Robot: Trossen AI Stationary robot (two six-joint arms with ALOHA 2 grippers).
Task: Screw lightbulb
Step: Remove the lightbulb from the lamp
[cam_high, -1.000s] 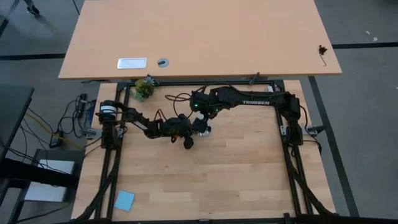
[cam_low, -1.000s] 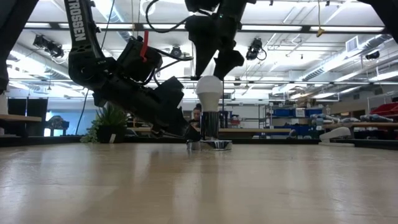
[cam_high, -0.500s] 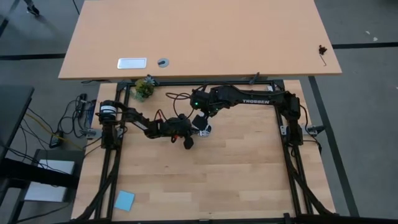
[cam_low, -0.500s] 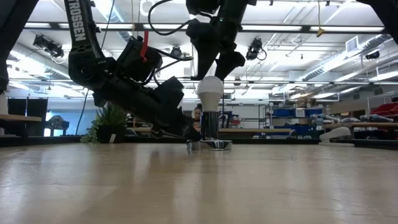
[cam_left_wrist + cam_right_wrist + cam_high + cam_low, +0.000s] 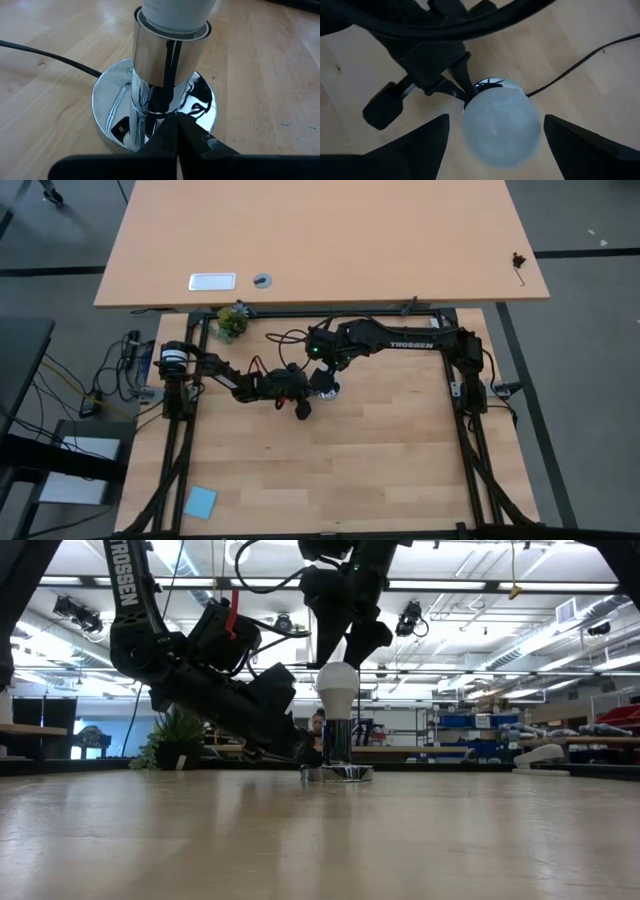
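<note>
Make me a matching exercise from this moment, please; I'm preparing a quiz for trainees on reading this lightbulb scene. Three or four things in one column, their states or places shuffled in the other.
Column 1
1. lightbulb
2. left gripper
3. right gripper
4. black cord

Column 2
A. fingers shut, tips at the foot of the chrome socket base
B. lies on the wooden table, running away from the base
C. stands upright in the socket
D. fingers spread open on either side of the bulb, from above

Pairs: 1-C, 2-A, 3-D, 4-B
</note>
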